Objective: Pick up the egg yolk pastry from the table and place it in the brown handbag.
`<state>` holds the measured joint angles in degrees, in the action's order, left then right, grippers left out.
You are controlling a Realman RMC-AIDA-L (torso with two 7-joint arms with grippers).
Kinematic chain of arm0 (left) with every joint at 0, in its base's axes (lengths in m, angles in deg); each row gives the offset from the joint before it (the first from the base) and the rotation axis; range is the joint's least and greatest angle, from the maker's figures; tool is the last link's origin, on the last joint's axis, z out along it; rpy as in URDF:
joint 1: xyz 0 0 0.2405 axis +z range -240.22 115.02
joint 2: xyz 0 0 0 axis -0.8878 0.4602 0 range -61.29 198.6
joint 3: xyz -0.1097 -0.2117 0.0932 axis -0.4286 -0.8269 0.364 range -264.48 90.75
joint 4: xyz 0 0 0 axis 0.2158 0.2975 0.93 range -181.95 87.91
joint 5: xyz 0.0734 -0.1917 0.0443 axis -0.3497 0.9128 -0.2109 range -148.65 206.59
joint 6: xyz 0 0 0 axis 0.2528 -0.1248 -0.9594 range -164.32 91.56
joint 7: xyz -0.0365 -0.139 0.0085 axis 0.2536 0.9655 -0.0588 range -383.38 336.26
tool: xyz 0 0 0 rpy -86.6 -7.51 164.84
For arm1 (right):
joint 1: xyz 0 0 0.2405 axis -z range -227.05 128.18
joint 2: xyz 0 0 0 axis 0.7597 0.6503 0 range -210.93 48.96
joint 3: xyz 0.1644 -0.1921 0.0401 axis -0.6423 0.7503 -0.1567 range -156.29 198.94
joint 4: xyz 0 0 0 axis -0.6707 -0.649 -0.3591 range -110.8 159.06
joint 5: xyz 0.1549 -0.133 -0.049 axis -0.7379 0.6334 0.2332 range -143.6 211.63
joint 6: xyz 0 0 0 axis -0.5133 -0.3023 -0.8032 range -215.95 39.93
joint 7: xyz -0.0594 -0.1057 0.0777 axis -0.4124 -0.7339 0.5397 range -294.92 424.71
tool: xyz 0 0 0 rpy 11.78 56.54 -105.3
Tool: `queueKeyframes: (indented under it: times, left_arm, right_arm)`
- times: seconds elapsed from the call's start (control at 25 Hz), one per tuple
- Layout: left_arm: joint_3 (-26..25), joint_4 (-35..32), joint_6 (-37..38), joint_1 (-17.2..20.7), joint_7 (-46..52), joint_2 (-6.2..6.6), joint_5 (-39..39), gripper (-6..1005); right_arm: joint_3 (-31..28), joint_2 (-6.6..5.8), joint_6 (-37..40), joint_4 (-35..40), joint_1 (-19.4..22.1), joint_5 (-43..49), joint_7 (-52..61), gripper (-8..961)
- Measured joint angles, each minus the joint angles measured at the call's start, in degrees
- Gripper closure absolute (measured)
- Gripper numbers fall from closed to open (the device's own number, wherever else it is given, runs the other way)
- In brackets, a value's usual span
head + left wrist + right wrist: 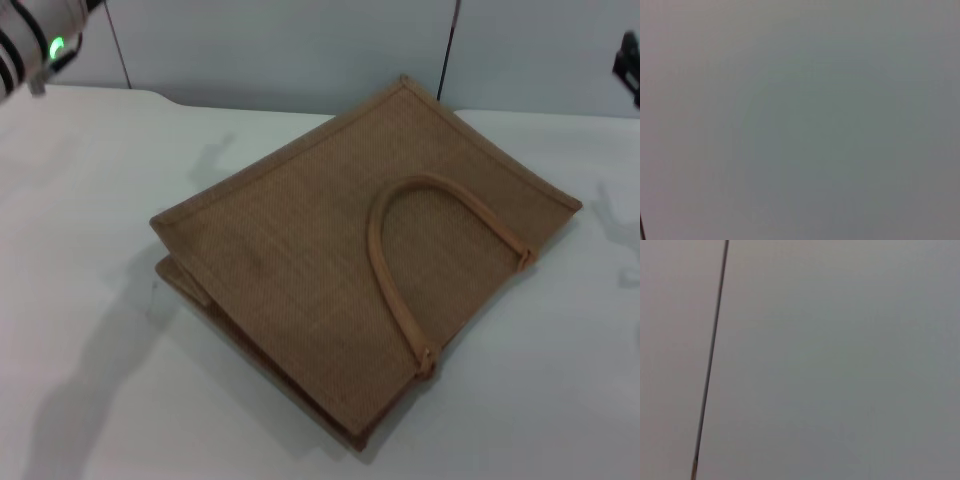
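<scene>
The brown handbag (350,260) lies flat on the white table (90,300), tan woven with lighter trim and an arched handle (400,270) on top. The egg yolk pastry does not show in any view. Part of my left arm (30,35) shows at the top left corner with a green light. A dark part of my right arm (628,60) shows at the top right edge. Neither gripper's fingers show. Both wrist views show a grey surface.
A grey panelled wall (300,50) stands behind the table. The right wrist view shows a dark seam line (710,360) on the grey surface. Bare tabletop lies left and right of the bag.
</scene>
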<state>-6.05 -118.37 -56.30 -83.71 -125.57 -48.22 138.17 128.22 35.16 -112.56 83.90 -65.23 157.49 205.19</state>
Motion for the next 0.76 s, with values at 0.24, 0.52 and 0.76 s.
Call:
queueKeyframes:
  times: [0.24, 0.52, 0.76]
  left_arm:
    - [0.23, 11.7, -2.25, -1.3, -18.37, -0.02, 17.05, 148]
    - [-0.01, 32.8, -12.89, -7.23, -40.42, -0.02, 36.02, 177]
    - [0.03, 43.96, -19.41, -10.25, -51.67, -0.07, 45.27, 179]
  right_arm:
    - [8.87, 0.07, -12.6, -17.75, -6.67, 0.0, 13.89, 74]
    - [13.42, 0.42, -18.7, -31.43, -11.39, -0.56, 20.83, 73]
    - [18.01, 0.37, -18.47, -33.28, -13.36, -6.11, 20.94, 73]
